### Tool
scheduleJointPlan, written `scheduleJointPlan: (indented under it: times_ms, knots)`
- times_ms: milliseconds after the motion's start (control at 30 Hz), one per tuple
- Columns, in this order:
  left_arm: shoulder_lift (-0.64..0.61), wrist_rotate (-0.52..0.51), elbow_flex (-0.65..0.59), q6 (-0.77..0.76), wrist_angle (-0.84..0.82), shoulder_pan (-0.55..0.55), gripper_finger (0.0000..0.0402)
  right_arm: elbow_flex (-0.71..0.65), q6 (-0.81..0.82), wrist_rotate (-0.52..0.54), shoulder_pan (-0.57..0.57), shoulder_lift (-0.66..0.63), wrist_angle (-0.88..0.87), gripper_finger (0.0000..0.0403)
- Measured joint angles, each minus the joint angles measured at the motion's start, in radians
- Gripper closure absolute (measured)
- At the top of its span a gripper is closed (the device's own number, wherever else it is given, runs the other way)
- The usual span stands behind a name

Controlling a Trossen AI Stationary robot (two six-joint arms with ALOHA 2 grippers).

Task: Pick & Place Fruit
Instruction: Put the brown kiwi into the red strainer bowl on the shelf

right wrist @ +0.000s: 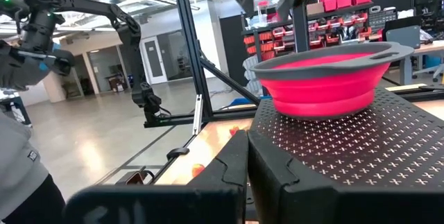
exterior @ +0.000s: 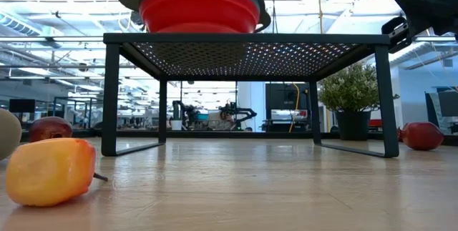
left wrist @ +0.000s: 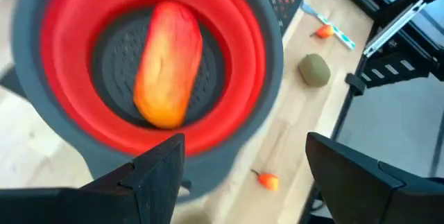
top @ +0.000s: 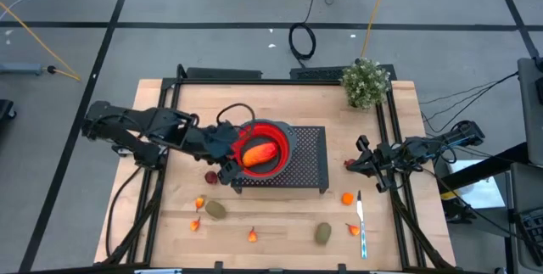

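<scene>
Hovering above the red bowl [top: 265, 151] on the black rack [top: 307, 159], the left gripper [left wrist: 239, 172] has its fingers wide apart and empty. One long orange fruit [left wrist: 168, 63] lies inside; the other pieces (ovals, small bits) wait on the table [top: 280, 232]. The right gripper [top: 361, 160] rests closed, holding nothing.

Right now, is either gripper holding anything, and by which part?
Nothing is held. The left gripper hangs open above the long orange fruit lying in the red bowl; the right gripper is shut and empty.

Potted plant [top: 366, 82], utensil [top: 361, 223], black rack [top: 310, 159]
</scene>
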Motion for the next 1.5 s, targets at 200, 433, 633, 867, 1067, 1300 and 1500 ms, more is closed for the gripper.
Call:
scheduleJointPlan:
  times_ms: [200, 433, 633, 867, 1067, 1300, 1500]
  knots:
    - [0.002, 0.000, 0.000, -0.162, -0.025, -0.069, 0.0103, 0.000, 0.000, 0.000, 0.000, 0.000, -0.001, 0.0403]
    - [0.002, -0.029, 0.000, -0.394, -0.101, -0.155, 0.0103, 0.000, 0.000, 0.000, 0.000, 0.000, -0.001, 0.0403]
    - [0.002, -0.061, -0.032, -0.543, -0.111, -0.225, 0.0103, 0.000, 0.000, 0.000, 0.000, 0.000, -0.001, 0.0403]
    - [0.002, -0.066, -0.086, -0.689, -0.097, -0.289, 0.0103, 0.000, -0.023, 0.001, 0.000, 0.000, -0.029, 0.0403]
    - [0.003, -0.075, -0.133, -0.831, -0.097, -0.341, 0.0103, 0.000, -0.069, 0.003, 0.000, 0.000, -0.129, 0.0403]
    - [0.003, -0.076, -0.200, -1.027, -0.093, -0.393, 0.0103, 0.000, -0.103, 0.000, 0.000, 0.000, -0.173, 0.0403]
    - [0.002, -0.021, -0.281, -1.191, -0.056, -0.421, 0.0103, 0.000, -0.163, 0.003, 0.000, 0.000, -0.178, 0.0403]
